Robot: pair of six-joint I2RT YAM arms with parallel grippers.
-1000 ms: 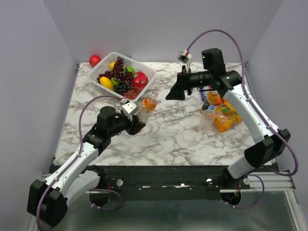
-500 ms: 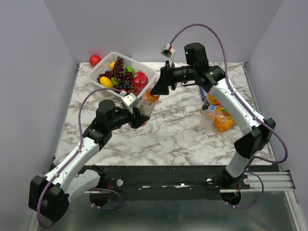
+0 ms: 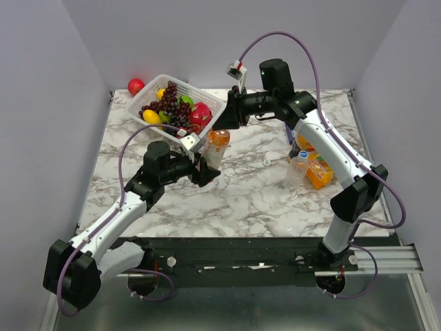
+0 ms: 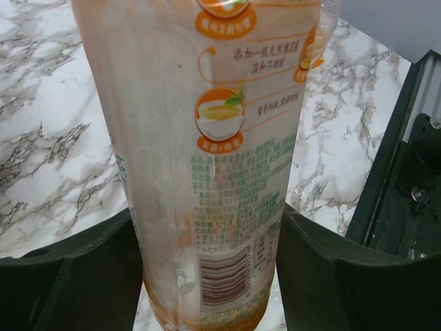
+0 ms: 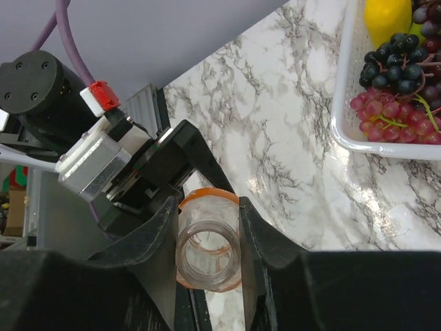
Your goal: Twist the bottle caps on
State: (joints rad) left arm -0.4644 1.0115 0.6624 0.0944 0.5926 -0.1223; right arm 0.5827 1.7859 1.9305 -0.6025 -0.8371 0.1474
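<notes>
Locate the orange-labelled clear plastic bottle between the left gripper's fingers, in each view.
Top external: orange-labelled plastic bottle left of centre, by the white fruit basket.
Left wrist: bottle fills the middle, label facing.
Right wrist: bottle's open mouth, bottom centre.
Shared landmark: grey-veined marble tabletop.

The right arm has moved a little leftward above the far middle of the counter, and the right gripper [image 3: 219, 126] now sits over the open mouth of the orange drink bottle [image 3: 217, 143], a finger on either side of the neck; whether they press on it is hard to tell. The left gripper [image 3: 209, 170] has shifted slightly rightward, and the bottle between its opened fingers has gone from leaning to nearly upright.
</notes>
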